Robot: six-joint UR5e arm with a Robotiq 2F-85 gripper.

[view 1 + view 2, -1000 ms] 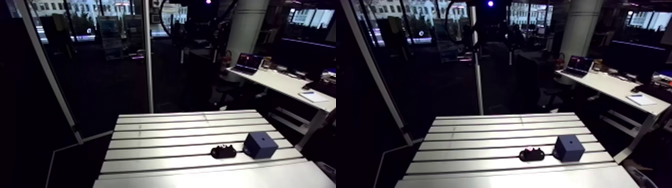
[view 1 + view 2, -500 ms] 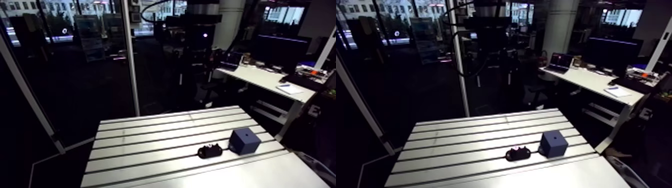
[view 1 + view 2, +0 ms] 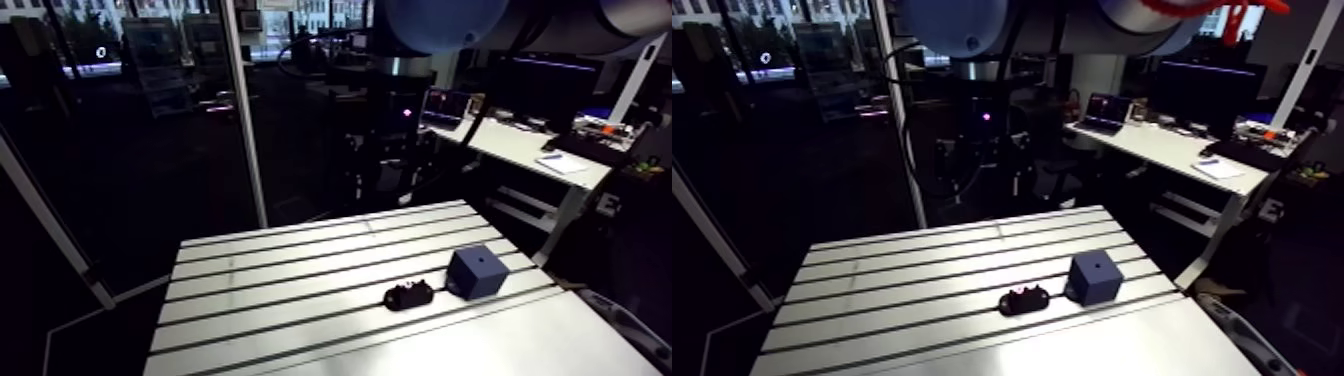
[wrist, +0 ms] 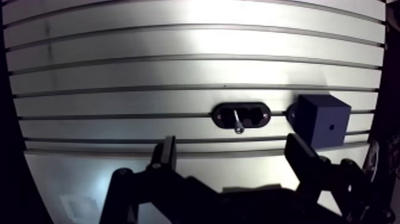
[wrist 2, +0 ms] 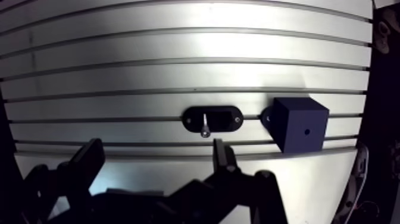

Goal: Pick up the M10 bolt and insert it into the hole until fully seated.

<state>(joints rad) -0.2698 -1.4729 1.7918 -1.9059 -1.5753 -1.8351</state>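
Approach is the step underway: the hand (image 4: 231,146) hangs spread and empty over the desk (image 4: 178,65). The M10 bolt (image 4: 237,122) sits in a black holder (image 4: 257,115) just beside the blue block (image 4: 324,122), whose hole (image 4: 331,127) is unfilled. Next, likely: descend, straddle the bolt, then close.

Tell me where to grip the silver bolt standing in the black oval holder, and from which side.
Grip the small silver bolt by its free upper end, coming straight down. It seems to stand upright in the black oval holder, whose body hides its lower part. The open tool would close across the shaft, clear of the dark blue cube.
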